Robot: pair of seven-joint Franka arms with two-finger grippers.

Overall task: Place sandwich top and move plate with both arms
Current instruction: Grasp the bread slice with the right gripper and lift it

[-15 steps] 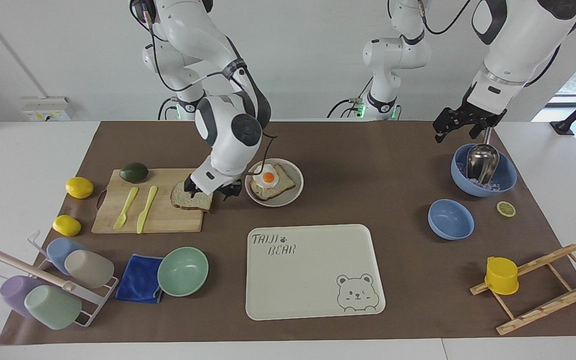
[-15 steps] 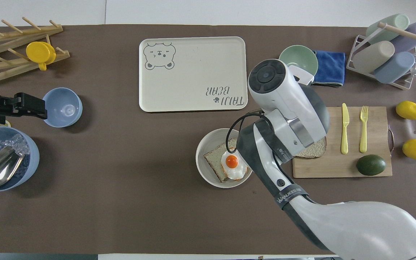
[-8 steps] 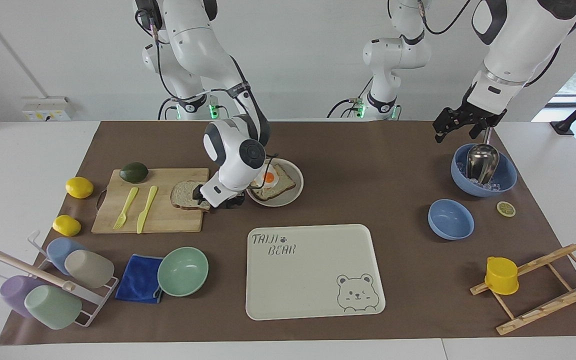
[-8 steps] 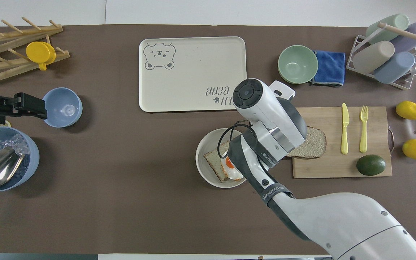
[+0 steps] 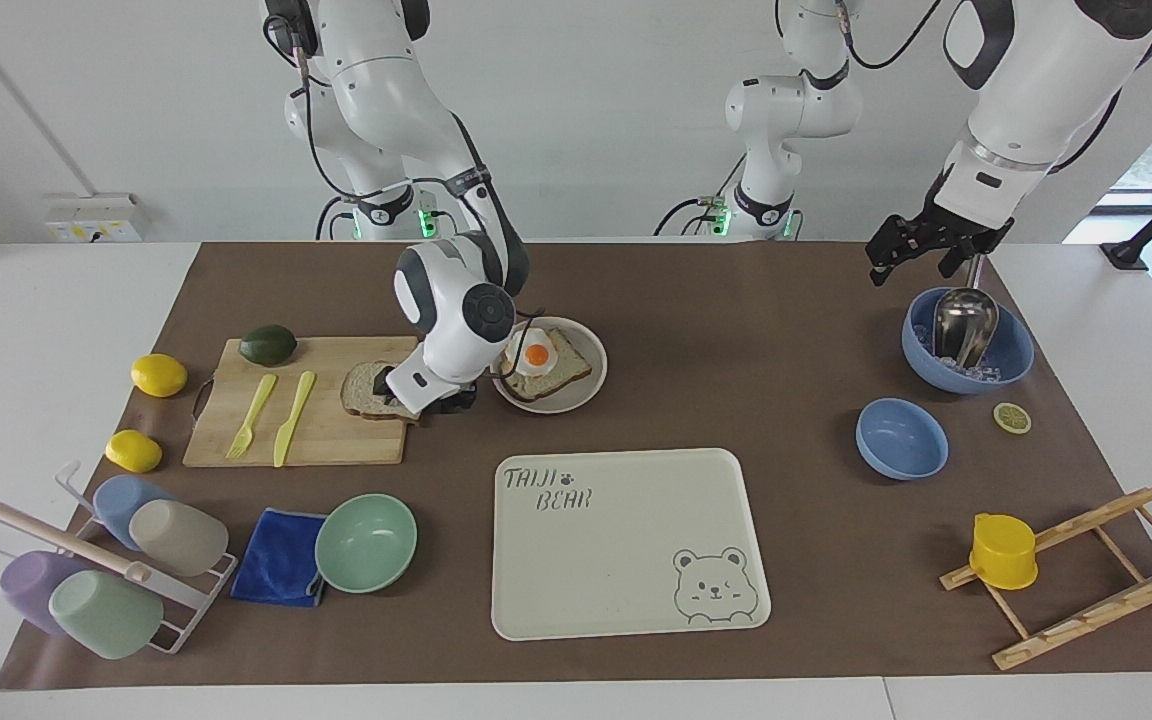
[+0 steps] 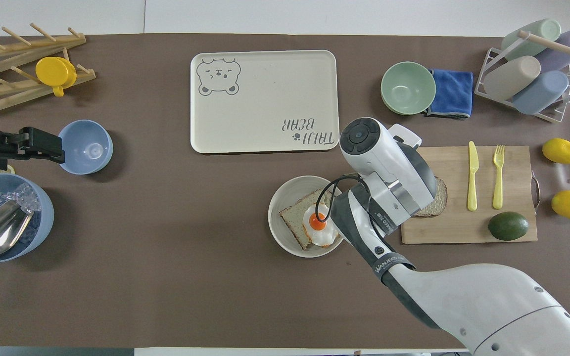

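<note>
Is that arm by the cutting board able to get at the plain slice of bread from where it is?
Probably yes. The right gripper is already down at the sandwich top on the cutting board, at its edge nearest the plate; nothing blocks it.

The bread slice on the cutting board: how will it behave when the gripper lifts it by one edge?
The bread slice looks thin and soft, so it will probably sag or bend from a one-edge pinch. It seems light, and hard squeezing could tear the crumb. It lies flat on the cutting board, so the right gripper may have to lift it by its edge at the board's end.
</note>
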